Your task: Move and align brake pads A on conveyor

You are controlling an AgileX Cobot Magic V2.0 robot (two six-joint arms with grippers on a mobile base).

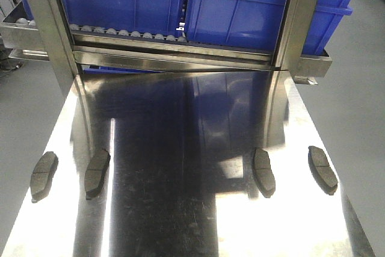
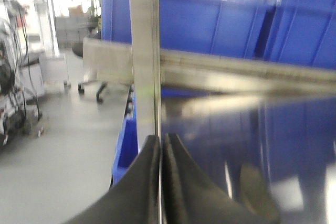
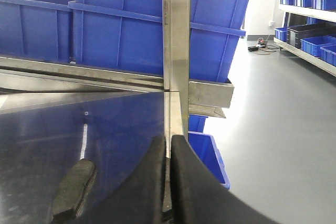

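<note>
As front view has it, pad loc: all 4 flat on shiny steel tabletop (image 1: 180, 221), in one rough row across it, 2 near left edge, 2 near right edge, wide bare gap between the pairs.
Left pair: far-left pad (image 1: 44, 176) & inner-left pad (image 1: 97, 174), near each other, not touching.
Right pair: inner-right pad (image 1: 263, 171) & far-right pad (image 1: 322, 170), apart.
Long axis: all 4 run near-to-far, toward blue bins (image 1: 240, 10) on rack behind table.
Lean: left pair's far ends tip right; right pair's far ends tip left.
Left gripper (image 2: 160, 182): fingers pressed together, nothing between, off the pads.
Right gripper (image 3: 168, 182): fingers closed to a thin slit, nothing held.
Right wrist view: wrist-view pad (image 3: 73, 190) lies on table left of gripper, not touching; which of the 4, can't tell.
</note>
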